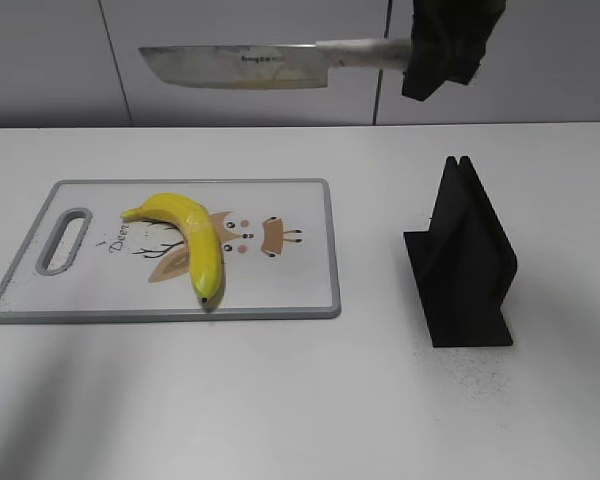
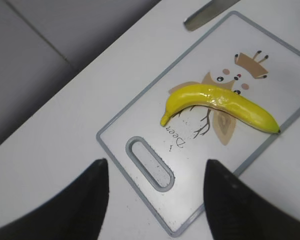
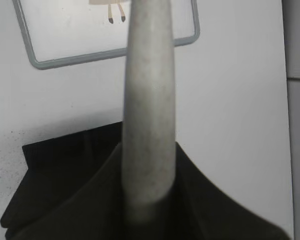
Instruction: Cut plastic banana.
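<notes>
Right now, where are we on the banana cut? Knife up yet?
Done: the knife is out of the black knife stand and up; the right gripper holds its handle, blade level and high above the table. In hand: bringing it over the cutting board. Left: the cut itself. The banana lies whole on the board, and the left gripper hangs open near the board's handle end.

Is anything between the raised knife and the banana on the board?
Nothing visible. The right tool holds the knife high above the table, blade level, over the board. The banana lies bare on the board. The black stand sits off to the right, and the left tool hovers open near the board's handle end.
</notes>
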Controlling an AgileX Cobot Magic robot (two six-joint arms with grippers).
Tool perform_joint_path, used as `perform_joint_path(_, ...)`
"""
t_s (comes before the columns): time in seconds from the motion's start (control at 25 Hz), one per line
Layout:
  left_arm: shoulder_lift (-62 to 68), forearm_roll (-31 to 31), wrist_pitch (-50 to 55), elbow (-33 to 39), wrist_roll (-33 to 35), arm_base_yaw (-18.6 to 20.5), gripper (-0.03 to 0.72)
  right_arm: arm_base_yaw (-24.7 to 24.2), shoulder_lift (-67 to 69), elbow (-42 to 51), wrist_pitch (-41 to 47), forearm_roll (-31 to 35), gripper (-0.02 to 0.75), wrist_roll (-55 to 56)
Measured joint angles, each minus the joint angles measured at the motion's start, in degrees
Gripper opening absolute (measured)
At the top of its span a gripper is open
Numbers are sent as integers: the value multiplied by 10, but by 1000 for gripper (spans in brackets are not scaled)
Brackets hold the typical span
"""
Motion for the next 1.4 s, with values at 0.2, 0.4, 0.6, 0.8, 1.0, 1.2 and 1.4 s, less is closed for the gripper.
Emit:
perform_joint_path(0.2, 108, 5, 11, -77, 122, -65, 585, 0, 45, -40, -1, 39, 162, -52)
perform_joint_path(0.4, 185, 6, 13, -116, 191, -106, 585, 4, 73, -54, -1, 73, 162, -104)
perform_joint_path(0.6, 234, 0, 12, -124, 217, -111, 585, 9, 97, -57, -1, 102, 162, -132)
perform_joint_path(0.8, 270, 0, 8, -124, 220, -111, 585, 16, 112, -60, -2, 140, 162, -156)
perform_joint_path(1.0, 295, -7, 2, -124, 220, -111, 579, 16, 128, -72, -2, 160, 162, -163)
perform_joint_path(1.2, 296, -12, -2, -124, 220, -111, 417, 16, 132, -75, -3, 157, 162, -164)
perform_joint_path(1.4, 297, -16, 16, -124, 221, -111, 64, 16, 132, -75, -12, 150, 162, -163)
